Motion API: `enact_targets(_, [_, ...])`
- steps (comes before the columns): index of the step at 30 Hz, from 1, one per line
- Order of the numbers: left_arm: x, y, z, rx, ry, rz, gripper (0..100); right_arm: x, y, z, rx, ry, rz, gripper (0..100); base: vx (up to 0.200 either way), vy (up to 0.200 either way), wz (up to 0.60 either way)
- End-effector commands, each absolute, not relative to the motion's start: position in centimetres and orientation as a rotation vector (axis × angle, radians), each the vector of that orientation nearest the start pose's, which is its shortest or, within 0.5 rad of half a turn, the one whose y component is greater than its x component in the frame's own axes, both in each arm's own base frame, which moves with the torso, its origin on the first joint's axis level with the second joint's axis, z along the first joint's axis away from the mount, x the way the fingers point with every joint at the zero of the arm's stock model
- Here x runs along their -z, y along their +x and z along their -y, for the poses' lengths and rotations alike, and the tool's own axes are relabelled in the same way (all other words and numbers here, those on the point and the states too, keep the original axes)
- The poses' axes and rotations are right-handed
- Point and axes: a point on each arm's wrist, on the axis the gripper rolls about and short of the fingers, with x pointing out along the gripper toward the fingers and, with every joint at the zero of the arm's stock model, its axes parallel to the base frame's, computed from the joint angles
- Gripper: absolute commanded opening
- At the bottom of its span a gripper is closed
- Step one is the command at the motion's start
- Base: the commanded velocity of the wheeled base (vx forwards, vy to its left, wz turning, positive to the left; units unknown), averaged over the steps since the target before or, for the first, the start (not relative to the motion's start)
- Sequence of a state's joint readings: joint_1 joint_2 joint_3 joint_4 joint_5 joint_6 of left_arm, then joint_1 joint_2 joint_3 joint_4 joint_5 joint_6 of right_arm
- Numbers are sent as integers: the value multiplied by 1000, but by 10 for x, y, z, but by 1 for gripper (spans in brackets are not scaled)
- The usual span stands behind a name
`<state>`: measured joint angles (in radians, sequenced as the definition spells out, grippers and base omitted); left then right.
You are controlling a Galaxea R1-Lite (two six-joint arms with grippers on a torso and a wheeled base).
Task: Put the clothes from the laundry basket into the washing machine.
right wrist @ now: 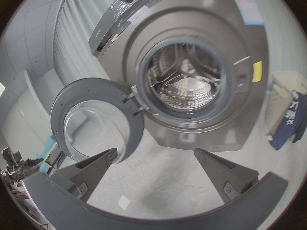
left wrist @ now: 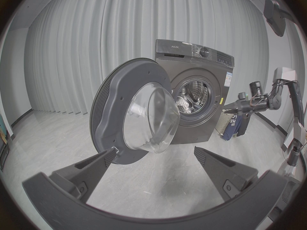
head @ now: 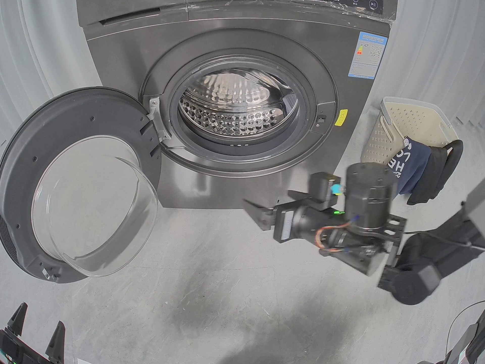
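Head view: the washing machine (head: 126, 61) stands with its door (head: 76, 112) swung wide open. The clothes (head: 411, 165) hang over the laundry basket (head: 404, 115) rim, just beside the machine. The right gripper (right wrist: 155, 152) hovers spread and empty before the drum. The left gripper (left wrist: 155, 150) sits low, also spread.

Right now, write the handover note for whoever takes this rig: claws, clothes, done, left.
Left claw: open, empty, low at the left, near the open door.
Right claw: open, empty, in front of the washing machine, left of the laundry basket.
Clothes: a navy garment and a black garment hang over the basket's rim.
Done: door open; drum holds no clothes.
Left: move both garments into the drum.
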<state>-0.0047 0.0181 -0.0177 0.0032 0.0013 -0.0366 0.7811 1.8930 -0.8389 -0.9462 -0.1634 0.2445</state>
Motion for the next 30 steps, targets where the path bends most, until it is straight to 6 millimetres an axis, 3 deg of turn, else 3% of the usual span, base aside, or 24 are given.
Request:
enact_targets(1, [-76, -23, 0, 3, -37, -6, 100, -194, 149, -80, -331, 165, 0, 100, 0, 0, 0])
enact_targets(4, [-76, -23, 0, 3, -37, -6, 100, -184, 123, -47, -223, 157, 39, 100, 0, 0, 0])
enact_targets(8, [-76, -23, 0, 3, -37, -6, 100, -153, 76, -15, -95, 99, 68, 100, 0, 0, 0])
enact_targets(13, [-76, -23, 0, 3, -37, -6, 100, -138, 38, -2, -16, 81, 62, 100, 0, 0, 0])
enact_targets(14, [-76, -23, 0, 3, -37, -6, 100, -126, 20, 0, 2, 66, 44, 100, 0, 0, 0])
enact_targets(17, [-76, -23, 0, 3, -37, -6, 100, -102, -5, 1, -2, 32, 18, 100, 0, 0, 0])
enact_targets(21, [-76, -23, 0, 3, -37, -6, 100, -81, -22, 0, -17, 32, 15, 100, 0, 0, 0])
enact_targets(30, [-76, -23, 0, 3, -37, -6, 100, -76, -23, 0, 8, -5, -3, 100, 0, 0, 0])
